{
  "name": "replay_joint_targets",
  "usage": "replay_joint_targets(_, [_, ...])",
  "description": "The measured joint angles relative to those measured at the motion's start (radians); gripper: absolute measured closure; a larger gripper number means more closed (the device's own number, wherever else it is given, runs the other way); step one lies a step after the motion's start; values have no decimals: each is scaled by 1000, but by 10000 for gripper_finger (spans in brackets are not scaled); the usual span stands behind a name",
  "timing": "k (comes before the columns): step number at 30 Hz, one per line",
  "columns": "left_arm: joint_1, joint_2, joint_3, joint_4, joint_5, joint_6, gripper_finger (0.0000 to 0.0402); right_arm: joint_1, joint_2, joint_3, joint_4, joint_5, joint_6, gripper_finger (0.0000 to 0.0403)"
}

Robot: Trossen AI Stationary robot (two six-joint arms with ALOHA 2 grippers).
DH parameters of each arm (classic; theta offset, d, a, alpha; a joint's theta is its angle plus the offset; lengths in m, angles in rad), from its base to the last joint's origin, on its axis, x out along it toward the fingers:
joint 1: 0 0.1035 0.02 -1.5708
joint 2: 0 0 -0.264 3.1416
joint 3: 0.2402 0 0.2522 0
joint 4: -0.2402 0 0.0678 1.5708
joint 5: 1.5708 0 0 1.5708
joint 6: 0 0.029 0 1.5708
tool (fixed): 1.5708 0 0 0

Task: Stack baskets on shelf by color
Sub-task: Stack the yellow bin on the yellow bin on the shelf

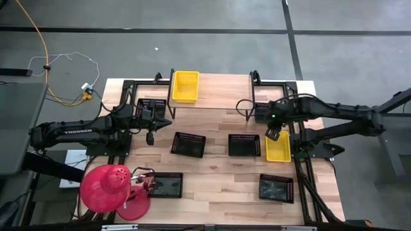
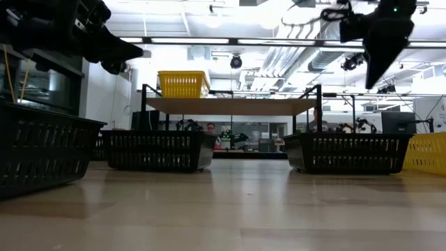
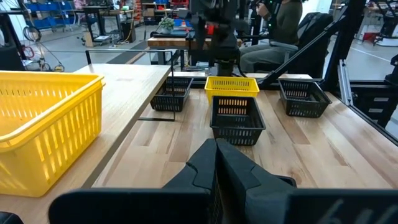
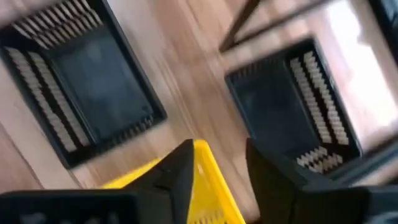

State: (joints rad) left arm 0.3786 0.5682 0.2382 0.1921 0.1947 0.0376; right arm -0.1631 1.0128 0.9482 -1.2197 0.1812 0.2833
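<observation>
The shelf (image 1: 221, 90) stands at the table's far side, and one yellow basket (image 1: 185, 86) sits on its left end. A second yellow basket (image 1: 278, 149) rests on the table at the right. Several black baskets lie on the table, among them two in the middle (image 1: 189, 144) (image 1: 244, 145). My right gripper (image 1: 274, 134) hangs open above the far end of the yellow basket on the table, pointing steeply down; in the low view it is well above it (image 2: 376, 73). My left gripper (image 1: 149, 137) is shut and empty, held level left of the shelf.
A red dome-shaped object (image 1: 109, 189) stands at the near left corner beside a black basket (image 1: 168, 185). Another black basket (image 1: 276, 188) lies near right, and one (image 1: 151, 108) under the left arm. A seated person (image 3: 280, 22) shows beyond the table.
</observation>
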Motion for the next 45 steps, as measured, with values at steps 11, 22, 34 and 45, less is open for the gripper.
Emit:
replay_joint_targets(11, [0, 0, 0, 0, 0, -8, 401, -1, 117, -166, 0, 22, 71, 227])
replay_joint_targets(22, [0, 0, 0, -1, 0, -34, 401, -1, 121, -211, 34, -9, 134, 227])
replay_joint_targets(34, [0, 0, 0, -1, 0, -35, 402, -47, 121, -211, 33, -40, 241, 227])
replay_joint_targets(45, [0, 0, 0, -1, 1, -37, 402, -92, 201, -211, 39, -21, 143, 227])
